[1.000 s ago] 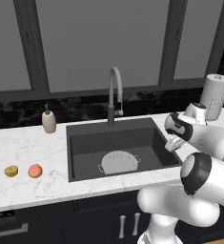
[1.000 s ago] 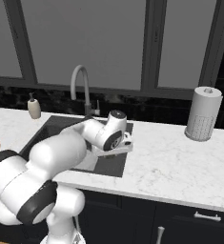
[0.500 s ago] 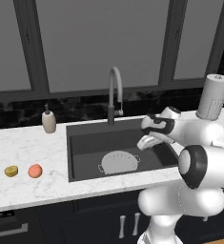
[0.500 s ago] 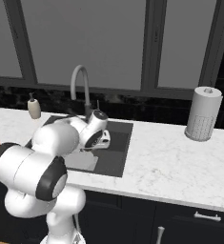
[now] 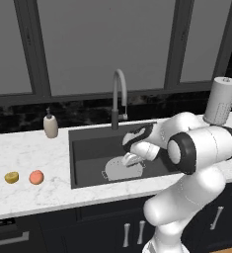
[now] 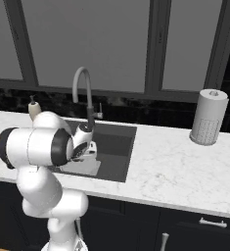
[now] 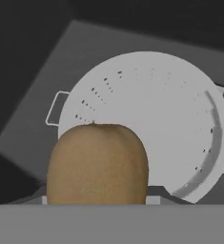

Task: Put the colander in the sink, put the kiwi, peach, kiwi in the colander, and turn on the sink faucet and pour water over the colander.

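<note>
The white marble desk (image 5: 23, 192) runs along the wall under dark windows, and the sink (image 5: 88, 148) is sunk into it as a dark grey basin. At the back edge of the basin the sink faucet (image 5: 118, 94) rises as a slim grey gooseneck arching forward over the basin. A pale perforated paper towel holder (image 6: 209, 117) stands on the desk well to the right of the sink.

The colander (image 7: 180, 119) lies flat on the bottom of the sink, a shallow pale round bowl with small holes and a side handle; in the left base view it (image 5: 118, 172) sits near the middle of the basin floor. The tool (image 5: 130, 159) hangs inside the sink, just above the colander's right rim.

A beige soap dispenser (image 5: 50, 125) stands on the desk left of the faucet. In the hand view a brown kiwi (image 7: 98, 164) sits between the fingertips, so the tool is closed around this fruit, over the colander's near edge.

On the desk well left of the sink, the orange-pink peach (image 5: 36, 177) lies just beside a duller yellow-olive fruit (image 5: 11, 177).
</note>
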Controlling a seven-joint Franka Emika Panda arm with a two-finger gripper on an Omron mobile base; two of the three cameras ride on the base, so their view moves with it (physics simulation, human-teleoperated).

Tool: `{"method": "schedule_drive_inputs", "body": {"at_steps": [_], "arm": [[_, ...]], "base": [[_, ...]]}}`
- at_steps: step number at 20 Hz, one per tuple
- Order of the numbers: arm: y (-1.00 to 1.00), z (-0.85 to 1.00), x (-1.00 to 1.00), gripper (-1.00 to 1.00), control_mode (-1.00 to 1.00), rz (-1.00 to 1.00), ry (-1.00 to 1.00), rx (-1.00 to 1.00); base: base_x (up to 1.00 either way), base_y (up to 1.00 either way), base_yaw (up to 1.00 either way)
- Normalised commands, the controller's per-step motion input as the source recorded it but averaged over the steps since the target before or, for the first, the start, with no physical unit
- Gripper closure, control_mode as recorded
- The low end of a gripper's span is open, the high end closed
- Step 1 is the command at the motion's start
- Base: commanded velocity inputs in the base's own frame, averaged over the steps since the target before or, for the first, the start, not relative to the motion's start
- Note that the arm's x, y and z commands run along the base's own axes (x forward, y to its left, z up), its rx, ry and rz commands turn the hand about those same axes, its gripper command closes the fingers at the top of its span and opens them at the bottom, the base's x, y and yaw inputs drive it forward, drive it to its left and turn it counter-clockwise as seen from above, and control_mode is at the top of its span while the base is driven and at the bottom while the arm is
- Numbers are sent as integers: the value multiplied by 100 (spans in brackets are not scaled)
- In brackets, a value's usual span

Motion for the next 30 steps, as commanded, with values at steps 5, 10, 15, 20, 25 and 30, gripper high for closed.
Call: {"method": "schedule_drive_inputs", "body": {"at_steps": [5,10,15,20,25,30], "arm": [[32,-45,24,100,-100,0,0,0],[19,-36,17,100,-100,0,0,1],[13,-32,21,100,-100,0,0,1],[10,-16,18,-100,-100,-1,0,0],[-3,6,4,-100,-100,-3,0,0],[-11,71,0,-100,-100,-2,-5,3]], "base": [[0,0,0],[0,0,0],[0,0,0],[0,0,0],[0,0,0],[0,0,0]]}}
